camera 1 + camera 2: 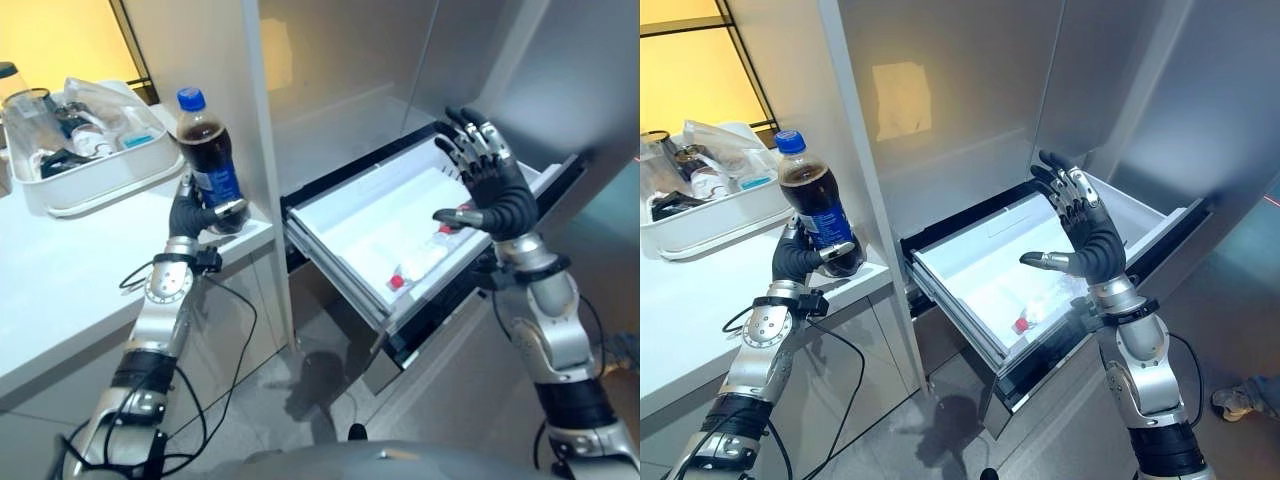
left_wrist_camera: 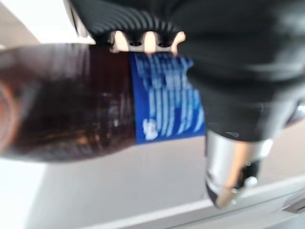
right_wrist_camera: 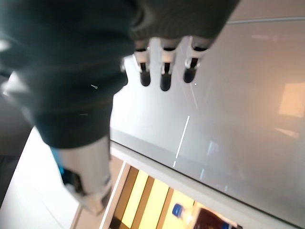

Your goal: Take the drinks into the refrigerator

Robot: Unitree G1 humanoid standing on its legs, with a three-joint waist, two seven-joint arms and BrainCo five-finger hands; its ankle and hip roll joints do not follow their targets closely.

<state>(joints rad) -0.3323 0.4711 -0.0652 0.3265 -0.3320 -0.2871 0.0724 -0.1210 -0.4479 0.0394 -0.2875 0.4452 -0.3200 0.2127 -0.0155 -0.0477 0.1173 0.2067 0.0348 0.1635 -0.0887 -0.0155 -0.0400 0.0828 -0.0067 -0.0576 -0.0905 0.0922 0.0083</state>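
Two robot hands are up: the left hand [image 1: 190, 215] is open round one cola bottle [image 1: 208, 160] with a blue cap, and the right hand [image 1: 490, 190] hangs with straight fingers above one pulled-out refrigerator drawer [image 1: 345, 262]. In that drawer lie two small bottles with red caps, one [image 1: 415, 265] nearer the front edge and one [image 1: 452, 218] partly behind the right hand. One white tub [image 1: 95, 175] of assorted items stands on the single white counter [image 1: 60, 290]; its contents are too jumbled to count.

A white tray [image 1: 95, 185] is sitting on the white desk [image 1: 60, 290] to my left, holding a clear lidded jar [image 1: 28, 115] and crumpled plastic bags [image 1: 95, 100]. A person's shoe [image 1: 1240, 400] is showing on the floor [image 1: 1230, 300] to my right.
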